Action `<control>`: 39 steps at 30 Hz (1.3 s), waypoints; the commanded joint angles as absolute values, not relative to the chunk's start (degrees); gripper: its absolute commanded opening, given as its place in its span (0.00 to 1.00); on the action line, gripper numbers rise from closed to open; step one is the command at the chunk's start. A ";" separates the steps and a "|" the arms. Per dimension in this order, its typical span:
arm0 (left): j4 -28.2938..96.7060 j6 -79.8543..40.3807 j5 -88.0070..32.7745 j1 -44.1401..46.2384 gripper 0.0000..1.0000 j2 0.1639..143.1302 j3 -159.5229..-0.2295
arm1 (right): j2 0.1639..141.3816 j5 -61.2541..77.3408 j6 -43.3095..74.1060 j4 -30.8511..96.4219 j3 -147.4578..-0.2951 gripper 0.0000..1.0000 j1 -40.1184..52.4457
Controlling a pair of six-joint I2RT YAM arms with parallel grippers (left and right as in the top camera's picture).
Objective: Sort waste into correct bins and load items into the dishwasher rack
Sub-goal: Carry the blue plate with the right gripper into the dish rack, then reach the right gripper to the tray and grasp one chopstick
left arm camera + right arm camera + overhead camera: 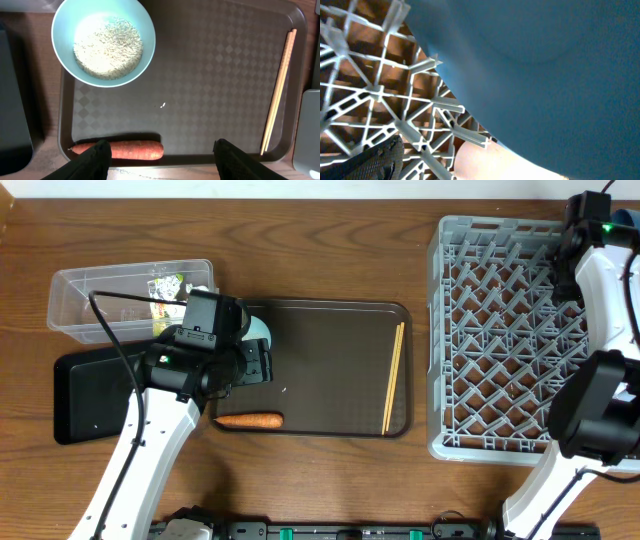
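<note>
My left gripper point(162, 162) is open and empty, well above the front edge of the dark brown serving tray point(330, 330). An orange carrot stick point(120, 149) lies just ahead of its left finger. A pale blue bowl point(103, 42) holds loose white rice. Wooden chopsticks point(278, 92) lie along the serving tray's right side. A dark blue plate point(545, 65) fills the right wrist view over the grey rack point(500, 340), with a pink-white cup point(485, 160) below it. Only the right gripper's left finger point(375, 160) shows, set far out to the side.
A clear tub point(100, 300) holding a yellow-green wrapper point(168, 288) stands at the back left. The flat black tray point(90, 395) lies in front of it. One stray rice grain point(162, 105) lies on the serving tray. The right arm point(610, 310) hangs over the rack's right side.
</note>
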State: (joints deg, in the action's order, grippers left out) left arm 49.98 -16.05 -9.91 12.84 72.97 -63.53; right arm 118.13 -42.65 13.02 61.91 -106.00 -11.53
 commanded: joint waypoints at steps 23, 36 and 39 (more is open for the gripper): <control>50.33 -15.27 -9.17 12.56 0.68 73.30 -63.66 | 101.32 -17.52 3.99 60.75 -105.71 0.99 -10.41; 53.36 -15.27 -2.90 12.14 0.68 73.28 -63.66 | 98.65 10.52 5.58 68.27 -105.69 0.90 7.44; 55.83 -15.31 -1.21 9.85 0.68 73.14 -63.66 | 100.18 8.40 8.75 69.82 -105.69 0.86 14.00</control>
State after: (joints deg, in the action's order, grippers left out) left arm 54.63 -16.03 -5.13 11.86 72.97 -63.53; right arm 98.70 7.77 5.39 69.10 -105.95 9.89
